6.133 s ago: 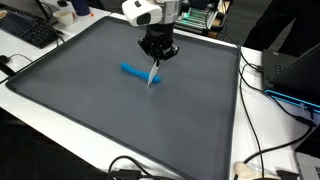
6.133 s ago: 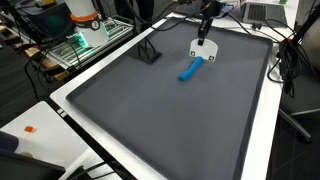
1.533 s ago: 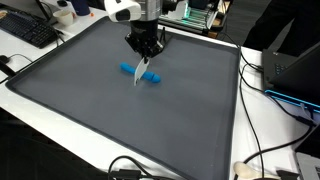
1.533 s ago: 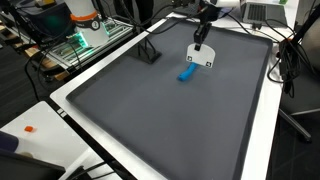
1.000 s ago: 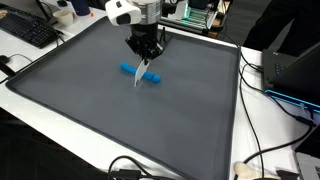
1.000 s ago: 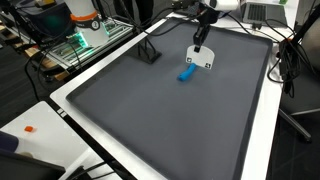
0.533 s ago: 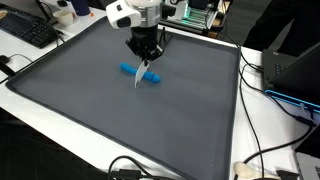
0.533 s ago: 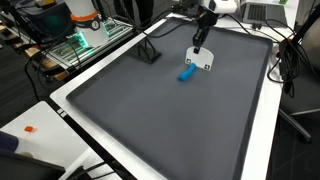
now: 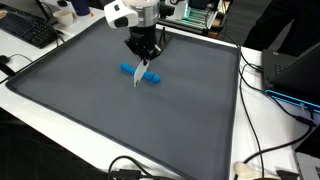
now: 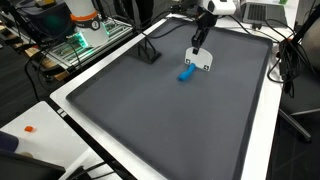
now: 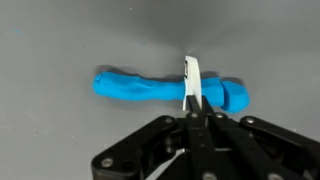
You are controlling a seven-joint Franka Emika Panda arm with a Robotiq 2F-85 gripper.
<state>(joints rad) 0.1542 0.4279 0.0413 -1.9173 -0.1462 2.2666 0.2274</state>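
At the far left of an exterior view a black keyboard (image 9: pixel 28 30) lies on the white bench, outside the dark grey tabletop (image 9: pixel 90 115). Further in, toward the far half of the tabletop, a long blue lumpy stick (image 9: pixel 127 69) lies flat, and in the wrist view (image 11: pixel 135 87) it runs across from left to right with a thicker knob at its right end.

The robot arm (image 9: pixel 135 12) comes in from the far edge, and its white wrist housing sits directly above the stick. The last link points straight down at the tabletop, so the jaws hang vertically. They are closed tight on a thin white flat piece (image 9: pixel 141 75), pinching its upper edge. In the wrist view the piece (image 11: pixel 192 85) is seen edge-on as a narrow strip and crosses the stick near the right-hand knob. In an exterior view its broad face (image 10: pixel 202 62) shows, hanging upright across the stick near its far end. Whether its lower edge touches the stick or the tabletop cannot be told.

To the right, beyond the tabletop's white border, an open black laptop (image 9: pixel 297 68) stands among loose cables.
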